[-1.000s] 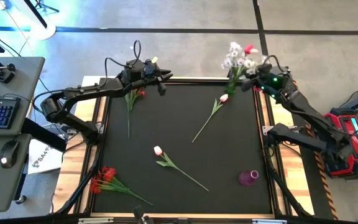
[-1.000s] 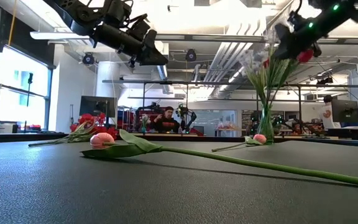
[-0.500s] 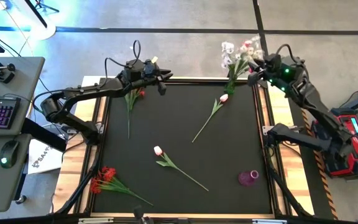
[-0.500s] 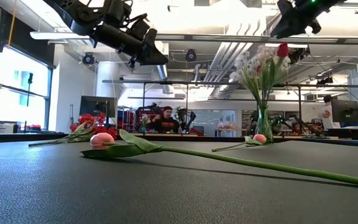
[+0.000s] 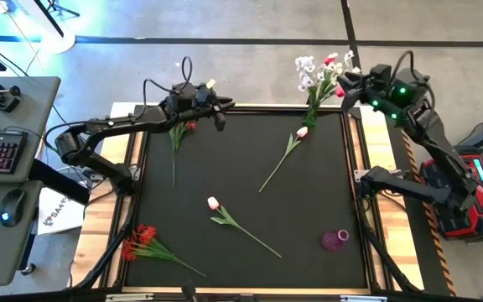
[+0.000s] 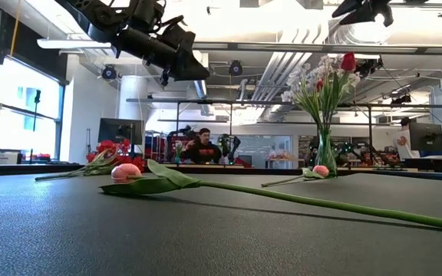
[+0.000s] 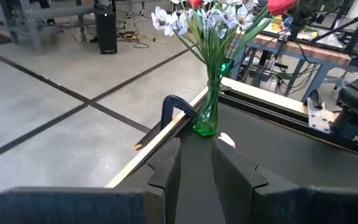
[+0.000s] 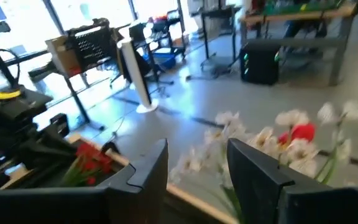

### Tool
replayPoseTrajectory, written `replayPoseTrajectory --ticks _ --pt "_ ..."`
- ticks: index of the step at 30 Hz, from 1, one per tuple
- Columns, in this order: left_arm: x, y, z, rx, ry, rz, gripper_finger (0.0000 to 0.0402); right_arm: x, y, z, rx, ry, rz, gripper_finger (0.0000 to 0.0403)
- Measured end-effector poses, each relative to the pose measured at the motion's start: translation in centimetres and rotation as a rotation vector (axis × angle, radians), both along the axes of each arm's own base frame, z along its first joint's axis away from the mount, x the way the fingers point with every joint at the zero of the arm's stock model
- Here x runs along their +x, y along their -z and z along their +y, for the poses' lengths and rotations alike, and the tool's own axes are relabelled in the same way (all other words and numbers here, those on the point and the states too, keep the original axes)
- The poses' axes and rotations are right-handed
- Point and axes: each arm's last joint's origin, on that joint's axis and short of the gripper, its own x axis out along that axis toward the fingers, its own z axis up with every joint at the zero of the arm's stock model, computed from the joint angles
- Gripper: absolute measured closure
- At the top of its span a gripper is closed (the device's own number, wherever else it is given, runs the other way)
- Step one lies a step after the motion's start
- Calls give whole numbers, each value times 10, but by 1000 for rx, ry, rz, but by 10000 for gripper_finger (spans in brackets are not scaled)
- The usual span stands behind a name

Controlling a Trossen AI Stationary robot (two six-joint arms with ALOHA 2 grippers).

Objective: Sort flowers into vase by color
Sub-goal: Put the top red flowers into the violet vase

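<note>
Right gripper (image 5: pixel 348 82) has pulled back and up from the bouquet since a second ago, when it sat right at the blossoms; now it hovers just beside them at the far right table corner, fingers parted with an empty gap, holding nothing. The red tulip (image 6: pixel 348 61) it was at now stands in the green glass vase (image 6: pixel 325 153) with the sprigs of small white-lavender blossoms (image 5: pixel 310 74), stems leaning slightly. Left gripper (image 5: pixel 218 107) has not moved: it hangs over the far left edge of the black table mat (image 5: pixel 241 176), fingers narrowly parted, nothing visible between them in the left wrist view. Just beside it on the mat lies a green-stemmed red flower (image 5: pixel 177 134) with its head near the far edge. A pink tulip (image 5: pixel 302 132) lies near the vase, its stem running diagonally toward mat centre. A second pale pink tulip (image 5: pixel 213 203) with a long leafy stem lies near the centre, stem pointing toward the near right. A bunch of red blossoms (image 5: pixel 141 239) lies at the near left corner, partly over the mat's edge. A small purple glass vase (image 5: pixel 335 241) sits at the near right of the mat, well apart from the flowers. A person (image 6: pixel 202 146) shows in the room far behind the table, low view.
</note>
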Motion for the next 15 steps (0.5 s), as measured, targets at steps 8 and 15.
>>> replayPoseTrajectory --ticks 8,15 --pt "-1 -3 -5 -63 36 -19 323 9 7 6 112 -167 -55 249" --pt "9 -10 -35 -81 133 -36 323 26 8 24 160 -305 -78 249"
